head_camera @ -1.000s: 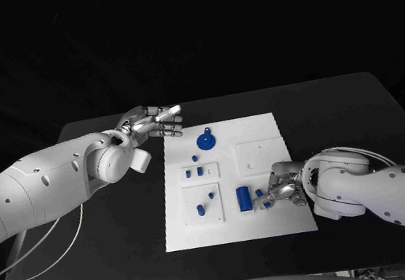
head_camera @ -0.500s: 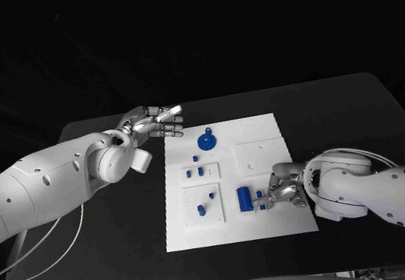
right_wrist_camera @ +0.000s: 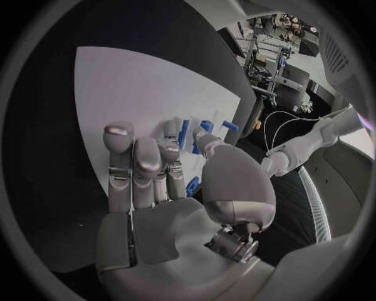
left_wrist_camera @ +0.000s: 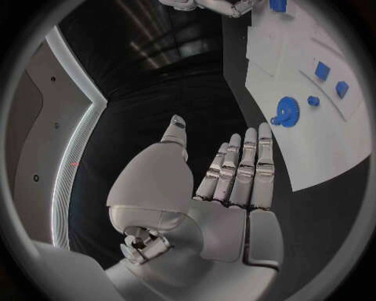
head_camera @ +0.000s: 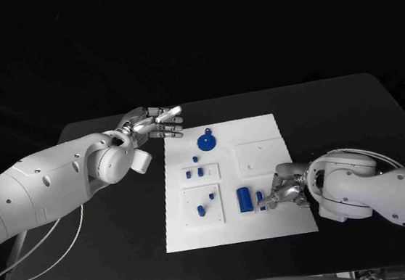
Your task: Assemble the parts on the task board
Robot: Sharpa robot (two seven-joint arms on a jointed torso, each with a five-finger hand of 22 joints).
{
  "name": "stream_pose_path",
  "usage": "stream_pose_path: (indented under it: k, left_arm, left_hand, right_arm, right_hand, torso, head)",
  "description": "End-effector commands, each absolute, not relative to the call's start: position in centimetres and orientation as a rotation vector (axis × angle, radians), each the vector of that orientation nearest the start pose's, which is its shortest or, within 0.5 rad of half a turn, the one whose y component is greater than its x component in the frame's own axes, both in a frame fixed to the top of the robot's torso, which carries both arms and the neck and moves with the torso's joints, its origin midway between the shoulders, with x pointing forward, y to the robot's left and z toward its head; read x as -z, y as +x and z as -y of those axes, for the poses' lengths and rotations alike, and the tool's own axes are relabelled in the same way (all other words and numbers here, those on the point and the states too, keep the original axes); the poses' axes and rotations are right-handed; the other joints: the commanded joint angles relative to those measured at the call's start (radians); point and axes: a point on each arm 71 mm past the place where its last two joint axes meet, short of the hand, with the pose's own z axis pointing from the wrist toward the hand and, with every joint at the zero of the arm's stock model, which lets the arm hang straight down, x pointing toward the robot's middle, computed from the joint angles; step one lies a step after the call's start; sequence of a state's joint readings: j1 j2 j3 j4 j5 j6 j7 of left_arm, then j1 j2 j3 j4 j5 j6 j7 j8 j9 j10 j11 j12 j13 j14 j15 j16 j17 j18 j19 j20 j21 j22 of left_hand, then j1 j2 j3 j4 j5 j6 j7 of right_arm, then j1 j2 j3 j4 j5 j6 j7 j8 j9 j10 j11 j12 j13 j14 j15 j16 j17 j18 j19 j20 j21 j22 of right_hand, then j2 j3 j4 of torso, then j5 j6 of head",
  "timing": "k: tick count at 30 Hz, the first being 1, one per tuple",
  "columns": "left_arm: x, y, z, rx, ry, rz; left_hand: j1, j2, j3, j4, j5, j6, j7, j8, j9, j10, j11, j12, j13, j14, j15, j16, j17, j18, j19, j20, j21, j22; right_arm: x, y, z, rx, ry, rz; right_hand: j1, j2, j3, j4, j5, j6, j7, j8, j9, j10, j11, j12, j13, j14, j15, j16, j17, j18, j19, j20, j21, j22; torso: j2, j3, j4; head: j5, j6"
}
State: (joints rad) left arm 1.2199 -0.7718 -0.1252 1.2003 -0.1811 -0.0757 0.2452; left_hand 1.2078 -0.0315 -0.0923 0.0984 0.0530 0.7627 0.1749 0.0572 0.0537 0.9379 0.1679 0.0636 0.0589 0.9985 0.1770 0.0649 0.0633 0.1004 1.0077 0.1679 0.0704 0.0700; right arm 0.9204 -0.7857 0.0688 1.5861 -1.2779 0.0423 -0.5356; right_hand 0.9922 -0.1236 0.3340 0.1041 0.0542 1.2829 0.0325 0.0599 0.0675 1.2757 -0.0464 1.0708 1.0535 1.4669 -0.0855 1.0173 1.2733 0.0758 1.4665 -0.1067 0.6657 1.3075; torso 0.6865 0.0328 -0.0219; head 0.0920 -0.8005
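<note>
The white task board lies mid-table. On it sit a blue gear, a small peg, two little blocks, two small pieces on a raised plate, and a larger blue block. My right hand rests low at the board's near right, thumb and a finger just off a thin blue part beside the larger block; the right wrist view shows this part near the fingertips of that hand. My left hand hovers open off the board's far left corner, fingers straight, the gear beyond them.
A bare raised white plate occupies the board's right middle. Black table stretches around the board on every side. A white cable hangs off the table's left edge under my left arm.
My right hand has edged slightly to the right, and the thin blue part has shifted a little closer to the larger blue block. The left hand has stayed still.
</note>
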Motion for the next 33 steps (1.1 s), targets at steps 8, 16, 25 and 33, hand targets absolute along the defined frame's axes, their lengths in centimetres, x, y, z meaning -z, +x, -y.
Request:
stream_pose_path:
  k: [8,16,25,33]
  left_arm:
    - [22.3,53.0,-26.0,1.335,-0.985,-1.701]
    - [22.3,53.0,-25.9,1.337,-0.982,-1.696]
    - [21.9,53.2,-26.2,1.34,-0.983,-1.623]
    - [21.6,53.8,-26.7,1.344,-1.013,-1.517]
  left_hand:
    - [0.006,0.002,0.002,-0.007,-0.003,-0.005,-0.002,-0.002,0.0,-0.004,0.0,-0.002,-0.001,-0.005,0.001,-0.004,-0.001,0.011,0.005,-0.001,-0.001,0.0]
    - [0.006,0.003,0.002,-0.007,-0.003,-0.005,-0.002,-0.002,0.0,-0.004,0.0,-0.002,-0.001,-0.005,0.001,-0.004,-0.001,0.011,0.005,-0.001,-0.001,0.0]
    - [0.009,0.028,-0.011,-0.035,-0.001,0.054,-0.003,0.002,0.003,0.032,-0.002,-0.002,-0.001,0.013,-0.005,-0.004,-0.001,0.011,0.01,-0.004,0.0,0.001]
    - [0.043,0.081,-0.046,-0.093,0.01,0.209,-0.017,0.006,0.009,0.114,-0.017,-0.003,0.0,0.069,-0.023,-0.005,0.0,0.0,0.036,-0.022,0.004,0.002]
  right_arm:
    - [30.3,42.3,17.9,-0.418,0.134,-2.323]
    - [30.4,42.8,18.4,-0.42,0.173,-2.31]
    - [29.1,45.0,20.4,-0.646,0.338,-2.238]
    - [26.1,49.4,22.8,-0.974,0.542,-1.999]
  right_hand:
    - [-0.035,0.046,0.073,-0.08,-0.005,0.002,-0.005,0.003,-0.002,0.005,0.0,-0.001,0.004,0.008,-0.006,-0.006,0.004,-0.016,0.053,-0.009,0.005,0.03]
    - [-0.055,0.011,0.096,-0.079,-0.004,0.001,-0.003,0.004,-0.001,0.003,0.002,-0.006,0.002,0.009,-0.004,-0.01,0.003,-0.015,0.052,-0.007,0.001,0.027]
    - [0.021,0.014,-0.166,-0.028,0.117,-0.091,0.026,0.004,0.005,-0.052,0.025,-0.038,-0.047,-0.022,0.012,-0.076,-0.041,0.006,0.034,0.011,-0.14,-0.015]
    - [0.115,0.174,-0.438,-0.149,0.285,-0.122,0.037,0.002,0.002,-0.158,0.04,-0.186,-0.217,-0.127,0.028,-0.323,-0.244,0.018,-0.024,0.028,-0.464,-0.193]
  torso:
    - [0.0,0.001,-0.0003]
    - [0.0,-0.0005,0.0]
    - [-0.002,-0.0016,-0.0022]
    - [-0.012,-0.0067,-0.0066]
  head:
    - [-0.005,0.002]
    - [-0.008,0.004]
    - [-0.021,0.039]
    - [-0.046,0.129]
